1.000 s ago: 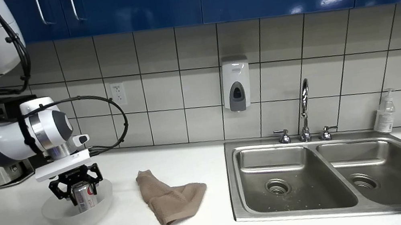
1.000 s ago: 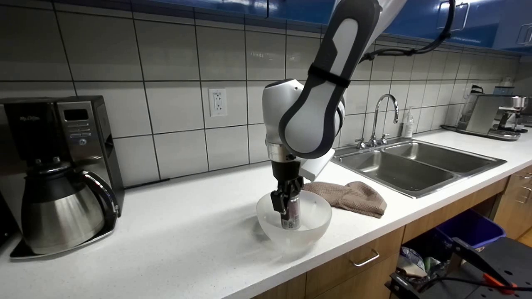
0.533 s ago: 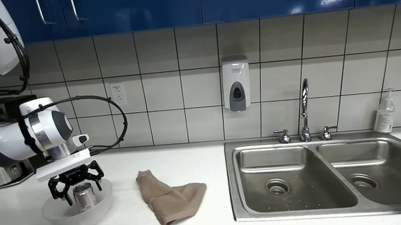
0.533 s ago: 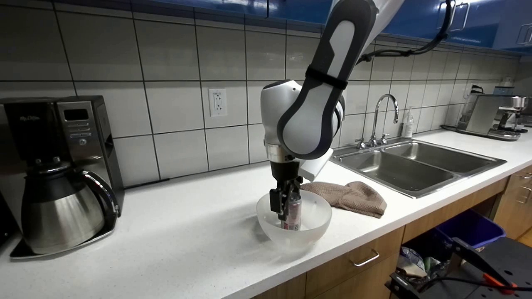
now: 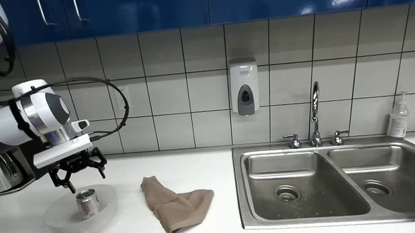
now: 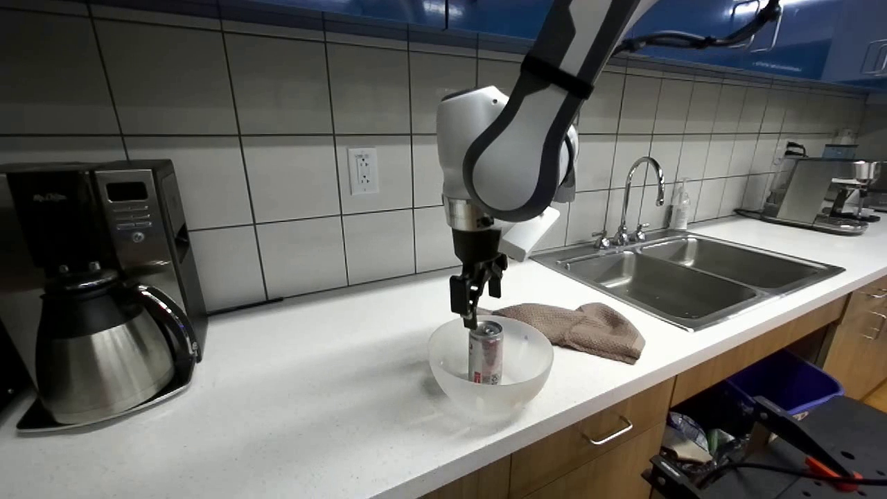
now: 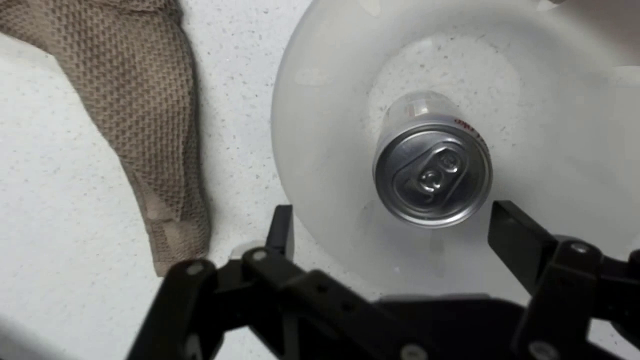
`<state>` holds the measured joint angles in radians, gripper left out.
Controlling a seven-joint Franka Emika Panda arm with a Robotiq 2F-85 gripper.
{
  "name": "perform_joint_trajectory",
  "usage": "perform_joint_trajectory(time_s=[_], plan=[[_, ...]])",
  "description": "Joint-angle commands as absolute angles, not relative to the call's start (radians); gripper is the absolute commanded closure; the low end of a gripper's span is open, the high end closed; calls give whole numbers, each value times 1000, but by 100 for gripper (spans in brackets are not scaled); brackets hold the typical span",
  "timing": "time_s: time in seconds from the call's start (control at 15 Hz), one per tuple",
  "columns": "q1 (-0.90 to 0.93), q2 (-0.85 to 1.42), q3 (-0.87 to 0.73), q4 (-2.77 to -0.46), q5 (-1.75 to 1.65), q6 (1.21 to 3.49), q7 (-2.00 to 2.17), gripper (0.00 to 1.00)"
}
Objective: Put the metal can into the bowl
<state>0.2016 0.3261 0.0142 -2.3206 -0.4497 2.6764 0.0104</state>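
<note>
The metal can (image 5: 88,204), silvery with reddish print, stands upright inside the translucent whitish bowl (image 5: 59,225). In the wrist view the can's lid and pull tab (image 7: 432,175) face up, with the bowl (image 7: 320,130) spreading round it. My gripper (image 5: 88,183) hangs above the can, jaws wide apart and nothing between them. Its fingertips are at about the height of the can's top or over it in an exterior view, where the can (image 6: 486,355) shows free of the fingers (image 6: 470,313).
A brown cloth (image 5: 178,208) lies on the counter beside the bowl. Farther along is the double steel sink (image 5: 244,194) with its faucet (image 5: 315,107). A coffee maker with a steel carafe (image 6: 104,360) stands on the bowl's opposite side. The counter's front edge runs close to the bowl.
A second ago the gripper was closed round the can in the bowl. It let go, its jaws spread, and it rose clear while the can stayed standing.
</note>
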Motion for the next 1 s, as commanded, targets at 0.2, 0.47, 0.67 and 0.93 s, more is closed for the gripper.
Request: perform_joint_trajectory(time_s=[0.2, 0.47, 0.67, 0.93], plan=[[183, 32, 54, -2405, -335, 2411, 24, 0], [167, -81, 65, -2412, -269, 2248, 53, 0], [148, -127, 65, -2411, -241, 2180, 134, 0], [134, -108, 69, -2392, -251, 2180, 129, 0]])
